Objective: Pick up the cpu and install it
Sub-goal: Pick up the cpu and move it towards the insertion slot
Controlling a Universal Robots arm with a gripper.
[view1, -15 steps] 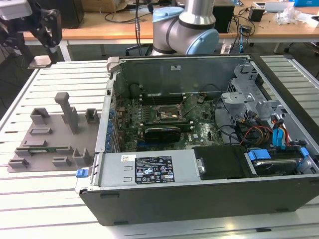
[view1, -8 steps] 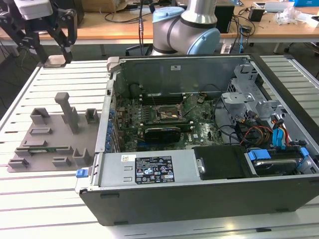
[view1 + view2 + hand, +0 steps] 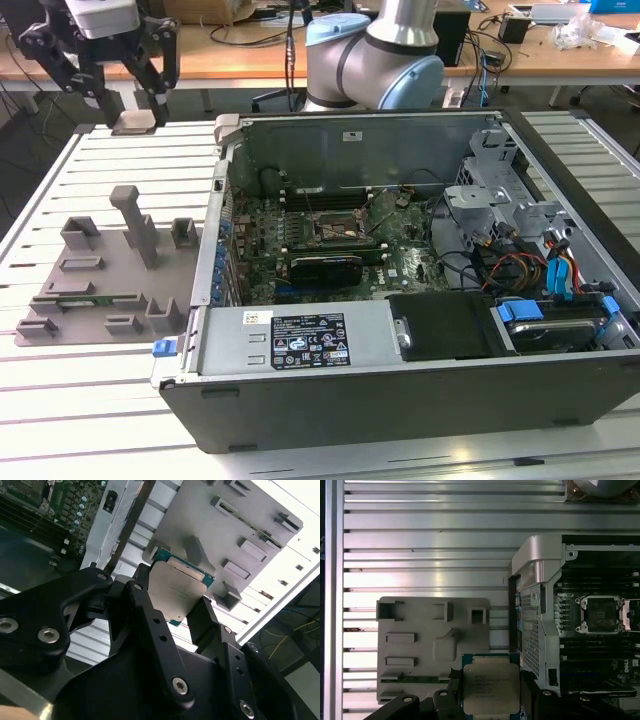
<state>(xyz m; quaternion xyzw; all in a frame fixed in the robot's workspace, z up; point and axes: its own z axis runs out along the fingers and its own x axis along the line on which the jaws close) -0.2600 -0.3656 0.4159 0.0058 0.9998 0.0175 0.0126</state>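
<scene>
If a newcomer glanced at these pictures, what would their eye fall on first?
The open computer case dominates the exterior view. At that view's upper left the gripper hangs above the slatted table, clamping the cpu, its silver top showing between black fingers in both wrist views. A grey fixture plate lies beside the case on the exterior view's left.

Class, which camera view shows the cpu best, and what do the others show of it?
The first wrist view: the cpu faces the camera flat, its metal top visible in the hand. The second wrist view shows it slanted, fingers covering its edges. The exterior view shows a small pale square under the hand.
</scene>
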